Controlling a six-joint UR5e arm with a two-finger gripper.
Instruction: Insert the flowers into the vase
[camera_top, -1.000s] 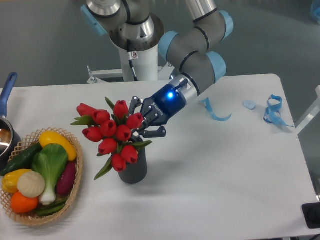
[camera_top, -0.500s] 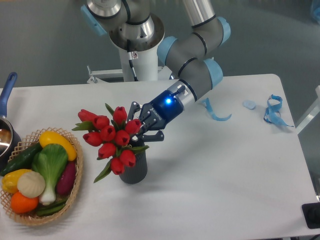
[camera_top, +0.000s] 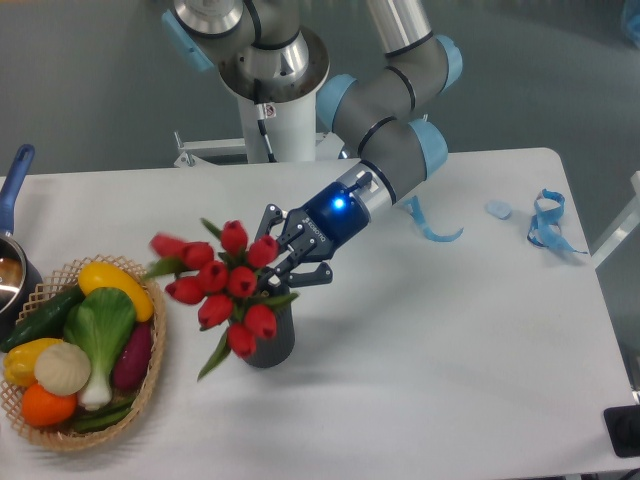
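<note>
The flowers (camera_top: 226, 283), red tulips with green leaves, lean out to the left over the vase (camera_top: 272, 342), and their stems go down into its mouth. They look motion-blurred while the arm is sharp. The vase is a short dark grey cylinder standing upright on the white table. My gripper (camera_top: 287, 253) sits just above and behind the vase's mouth at the base of the bunch, its fingers (camera_top: 316, 273) spread apart on either side of the stems. The blossoms hide the fingertips.
A wicker basket (camera_top: 152, 385) of vegetables lies at the left front. A pot with a blue handle (camera_top: 14, 176) pokes in at the left edge. Blue ribbon pieces (camera_top: 546, 222) and a strip (camera_top: 432, 228) lie at the back right, beside a small white piece (camera_top: 498, 209).
The bunch has sunk a little lower into the vase and swung to the left, now blurred. The gripper has stayed almost in place above the vase.
</note>
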